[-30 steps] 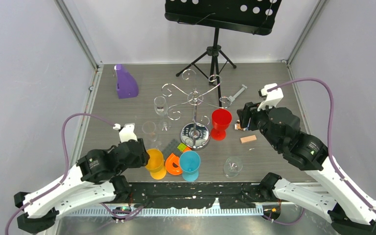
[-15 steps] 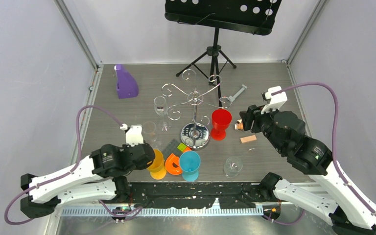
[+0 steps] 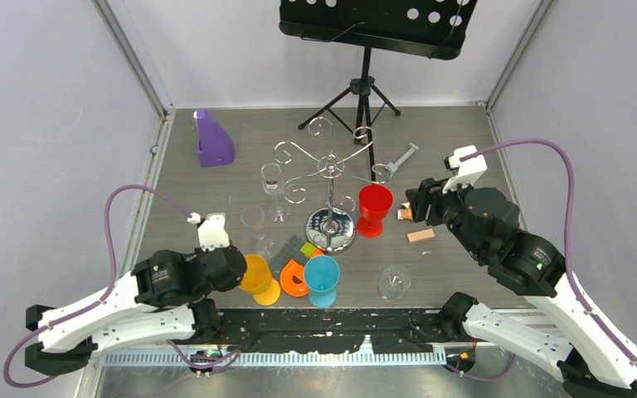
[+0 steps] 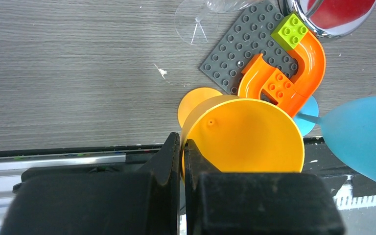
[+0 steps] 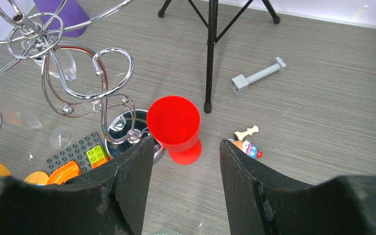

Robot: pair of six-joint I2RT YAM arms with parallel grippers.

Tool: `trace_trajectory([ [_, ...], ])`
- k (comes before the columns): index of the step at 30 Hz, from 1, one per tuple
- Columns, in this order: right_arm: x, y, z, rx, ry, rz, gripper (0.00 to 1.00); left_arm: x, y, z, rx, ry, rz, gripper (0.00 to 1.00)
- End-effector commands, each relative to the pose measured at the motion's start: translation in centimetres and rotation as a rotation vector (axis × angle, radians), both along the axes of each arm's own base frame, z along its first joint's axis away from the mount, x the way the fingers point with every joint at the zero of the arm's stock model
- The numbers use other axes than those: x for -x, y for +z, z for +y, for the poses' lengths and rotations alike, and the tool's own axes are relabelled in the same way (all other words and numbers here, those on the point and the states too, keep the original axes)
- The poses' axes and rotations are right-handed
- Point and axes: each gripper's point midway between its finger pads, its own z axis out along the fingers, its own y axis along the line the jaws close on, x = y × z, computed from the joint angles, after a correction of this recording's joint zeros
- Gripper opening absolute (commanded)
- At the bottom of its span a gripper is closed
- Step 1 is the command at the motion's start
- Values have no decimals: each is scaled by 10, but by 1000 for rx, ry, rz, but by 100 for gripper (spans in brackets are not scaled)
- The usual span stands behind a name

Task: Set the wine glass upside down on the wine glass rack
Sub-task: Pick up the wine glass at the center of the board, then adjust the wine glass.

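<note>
Your L gripper [image 4: 182, 149] is clamped on the rim of the orange wine glass [image 4: 245, 134], which sits tilted front-left of the wine glass rack [image 3: 330, 192]. Your R gripper [image 5: 186, 147] hangs just right of the rack, jaws apart, holding nothing. Count 6 glasses round the rack: 3 coloured, i.e. the orange one, a blue wine glass [image 3: 322, 278] in front and a red wine glass [image 3: 374, 206] just right, plus 3 clear wine glasses [image 3: 273, 178], 2 left and 1 front-right.

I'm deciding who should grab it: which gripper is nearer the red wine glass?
Right. The right gripper is open just to the right of the red wine glass, not touching it. The left gripper is front-left of the wine glass rack, shut on the orange wine glass rim.
</note>
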Motion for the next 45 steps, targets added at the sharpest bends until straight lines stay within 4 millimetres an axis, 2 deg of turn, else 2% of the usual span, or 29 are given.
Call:
trace_trajectory([
  [1, 0, 19, 1, -21, 12, -29, 58, -1, 14, -6, 45, -30, -25, 0],
  [6, 4, 19, 8, -14, 55, -2, 58, 5, 32, -21, 102, -177, -51, 0],
  [12, 11, 14, 10, 34, 95, 65, 59, 12, 53, -9, 138, -206, -66, 0],
  [21, 22, 28, 18, -32, 151, 78, 59, 17, 108, -41, 449, -366, -233, 0],
  [30, 32, 41, 31, -99, 221, 90, 59, 18, 152, -38, 553, -418, -356, 0],
  [36, 35, 45, 35, -127, 244, 95, 59, 18, 164, -32, 547, -426, -385, 0],
  [40, 44, 50, 49, -167, 327, 110, 59, 20, 180, -33, 614, -442, -427, 0],
  [45, 58, 64, 64, -234, 421, 133, 59, 23, 211, -43, 720, -487, -510, 0],
])
